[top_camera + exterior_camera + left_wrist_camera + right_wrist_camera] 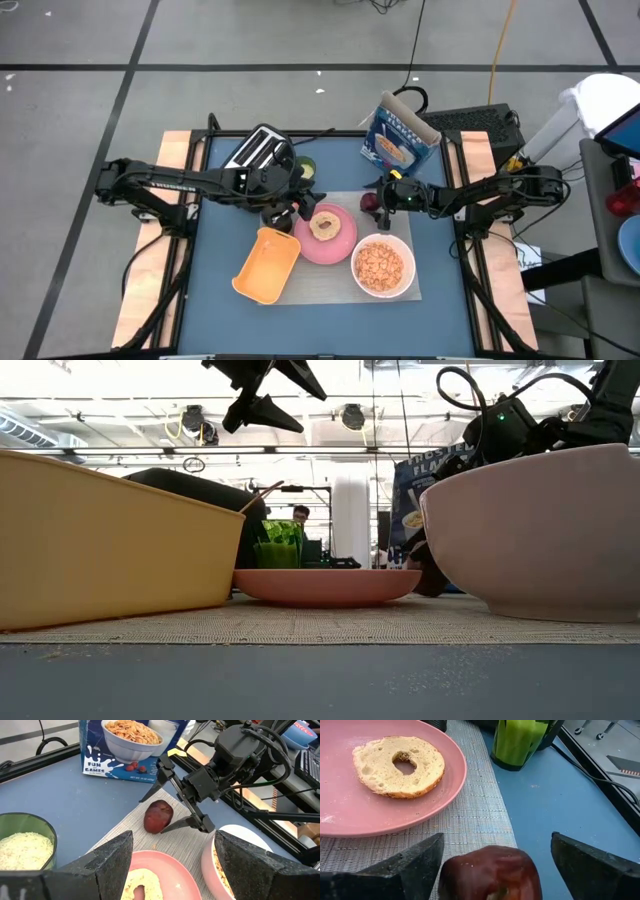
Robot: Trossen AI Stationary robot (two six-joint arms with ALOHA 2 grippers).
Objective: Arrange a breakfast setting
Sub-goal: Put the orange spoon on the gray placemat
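A small dark-red fruit (pixel 159 816) rests on the far right corner of the grey mat (pixel 330 285), beside the round pink plate (pixel 325 240) that bears a toasted bagel (pixel 399 766). My right gripper (pixel 155 814) comes in low from the table's right and is open, one finger on each side of the fruit (pixel 490 872). My left gripper (pixel 172 870) hangs open in the air above the plate's left edge, holding nothing. The white bowl (pixel 382 266) of tan cereal stands on the mat's near right part. My right gripper has its fingers level on either side of the fruit, which lies on the mat. One finger (pixel 590 865) stands clearly apart from it. The other finger (pixel 415 865) is close against the fruit's side; whether it touches I cannot tell.
A yellow tray (pixel 267 265) lies on the mat's left end. At the back stand the black-and-silver toaster (pixel 262 150), a green cup (pixel 305 168) and a blue cereal box (pixel 398 135). Bare blue table shows along the near edge.
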